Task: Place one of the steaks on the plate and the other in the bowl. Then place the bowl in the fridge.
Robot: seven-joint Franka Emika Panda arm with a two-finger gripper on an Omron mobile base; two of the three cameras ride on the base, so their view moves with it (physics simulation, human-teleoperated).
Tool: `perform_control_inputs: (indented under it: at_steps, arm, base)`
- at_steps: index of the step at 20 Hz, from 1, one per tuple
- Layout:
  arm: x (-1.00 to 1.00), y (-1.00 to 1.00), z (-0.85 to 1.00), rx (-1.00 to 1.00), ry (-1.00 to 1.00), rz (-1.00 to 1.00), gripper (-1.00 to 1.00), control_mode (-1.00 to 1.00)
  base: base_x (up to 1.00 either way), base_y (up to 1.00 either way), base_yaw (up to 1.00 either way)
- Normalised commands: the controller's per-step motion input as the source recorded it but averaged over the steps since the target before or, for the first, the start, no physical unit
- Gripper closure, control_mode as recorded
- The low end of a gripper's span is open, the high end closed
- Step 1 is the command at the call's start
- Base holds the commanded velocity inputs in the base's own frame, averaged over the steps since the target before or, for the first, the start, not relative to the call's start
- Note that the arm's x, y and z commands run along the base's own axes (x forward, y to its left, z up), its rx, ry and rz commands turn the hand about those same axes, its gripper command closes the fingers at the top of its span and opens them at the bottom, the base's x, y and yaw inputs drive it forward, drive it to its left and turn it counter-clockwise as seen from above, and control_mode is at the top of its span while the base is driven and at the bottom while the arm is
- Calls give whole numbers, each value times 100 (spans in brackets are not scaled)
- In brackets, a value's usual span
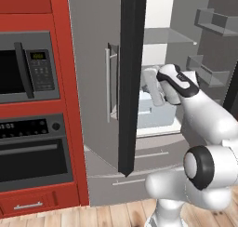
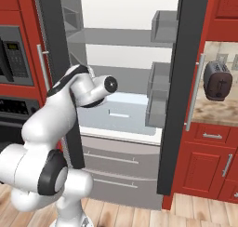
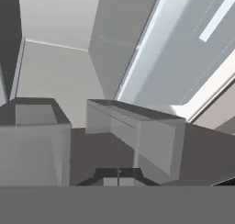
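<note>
Inside, the tall grey steel-look fridge (image 2: 130, 58) stands open, with flat matte grey shelves, boxy grey door bins (image 2: 160, 89) and a pale glossy drawer (image 2: 122, 113) with a slim bar handle. White glossy arm reaches into it; the two-finger gripper (image 3: 118, 181) has its dark tips pressed together, holding nothing, just before a boxy bin. Red cabinets, black-windowed oven (image 1: 32, 151) and microwave (image 1: 25, 68) flank the fridge, a dark rounded toaster (image 2: 217, 80) on the speckled counter.

Hidden or cropped, as we log it: fridge (image 1: 160, 40) interior partly behind its dark door edge (image 1: 131, 82); microwave (image 1: 28, 65) and toaster (image 2: 216, 80) cut off or overlapped.
</note>
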Motion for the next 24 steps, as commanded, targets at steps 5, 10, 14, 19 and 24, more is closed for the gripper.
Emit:
perform_control_inputs:
  at_steps: [5, 10, 14, 19, 24]
  arm:
    - [28, 2, -14, 3, 0, 7, 100, -100]
    - [24, 18, -20, 1, -1, 11, 100, -100]
    - [27, 31, -13, 0, 0, 9, 100, -100]
    - [33, 24, -10, 1, -1, 10, 100, -100]
    - [22, 36, -6, 1, -1, 12, 100, -100]
  base:
    - [0, 0, 0]
    - [0, 0, 0]
    - [0, 0, 0]
    - [0, 0, 0]
    - [0, 0, 0]
